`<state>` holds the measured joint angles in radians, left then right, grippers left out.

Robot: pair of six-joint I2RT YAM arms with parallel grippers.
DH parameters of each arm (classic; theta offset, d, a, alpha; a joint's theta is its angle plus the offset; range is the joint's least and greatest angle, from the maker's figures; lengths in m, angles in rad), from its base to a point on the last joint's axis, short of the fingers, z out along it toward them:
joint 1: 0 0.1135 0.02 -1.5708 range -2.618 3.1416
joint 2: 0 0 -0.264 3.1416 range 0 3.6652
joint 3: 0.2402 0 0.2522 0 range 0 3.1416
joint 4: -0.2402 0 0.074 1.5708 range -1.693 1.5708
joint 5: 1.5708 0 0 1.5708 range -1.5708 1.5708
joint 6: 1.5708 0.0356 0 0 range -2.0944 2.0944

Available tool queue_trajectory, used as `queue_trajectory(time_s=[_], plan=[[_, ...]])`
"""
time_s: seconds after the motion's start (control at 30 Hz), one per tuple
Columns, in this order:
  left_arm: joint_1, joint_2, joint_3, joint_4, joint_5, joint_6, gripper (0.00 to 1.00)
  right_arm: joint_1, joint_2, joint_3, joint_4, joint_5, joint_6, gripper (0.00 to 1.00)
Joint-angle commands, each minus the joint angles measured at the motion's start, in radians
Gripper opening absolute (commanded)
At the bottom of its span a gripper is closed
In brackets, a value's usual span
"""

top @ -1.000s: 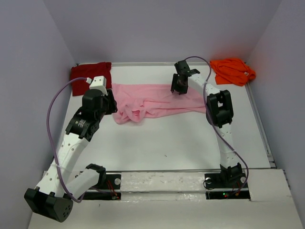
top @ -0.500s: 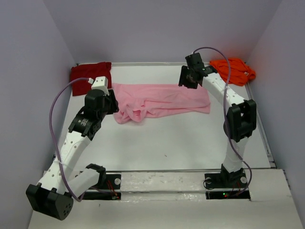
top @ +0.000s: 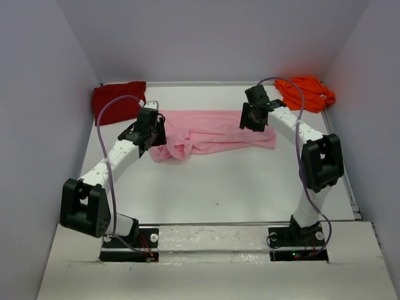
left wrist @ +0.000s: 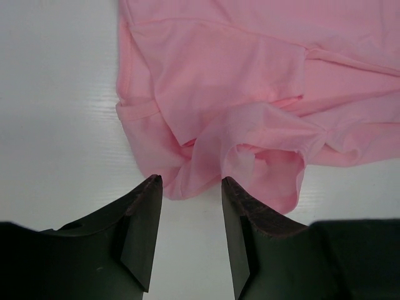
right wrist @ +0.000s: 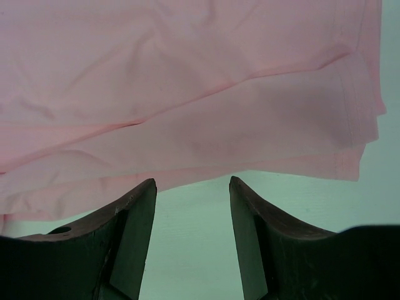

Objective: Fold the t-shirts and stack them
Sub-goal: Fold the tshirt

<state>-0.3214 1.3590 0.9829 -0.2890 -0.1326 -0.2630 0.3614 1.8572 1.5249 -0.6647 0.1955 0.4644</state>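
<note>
Over the pink t-shirt, both arms stretch forward; left fingers and right fingers spread, empty.

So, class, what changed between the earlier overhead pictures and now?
The right gripper slid rightward over the pink t-shirt; the left gripper shifted right to its bunched end, that arm stretching out. Nothing was gripped. The dark red t-shirt and orange t-shirt stayed put.
</note>
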Motion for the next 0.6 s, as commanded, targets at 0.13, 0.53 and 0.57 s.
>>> queue_trajectory(time_s=[0.13, 0.53, 0.57], plan=[[-0.005, 0.091, 0.126, 0.077, -0.019, 0.021, 0.52, -0.005, -0.061, 0.014, 0.054, 0.016, -0.016, 0.57], [-0.025, 0.125, 0.074, 0.093, 0.028, 0.019, 0.51, -0.056, -0.049, 0.029, 0.059, -0.022, -0.017, 0.57], [-0.025, 0.118, 0.065, 0.093, 0.024, 0.021, 0.51, -0.056, -0.046, 0.029, 0.059, -0.025, -0.015, 0.57]])
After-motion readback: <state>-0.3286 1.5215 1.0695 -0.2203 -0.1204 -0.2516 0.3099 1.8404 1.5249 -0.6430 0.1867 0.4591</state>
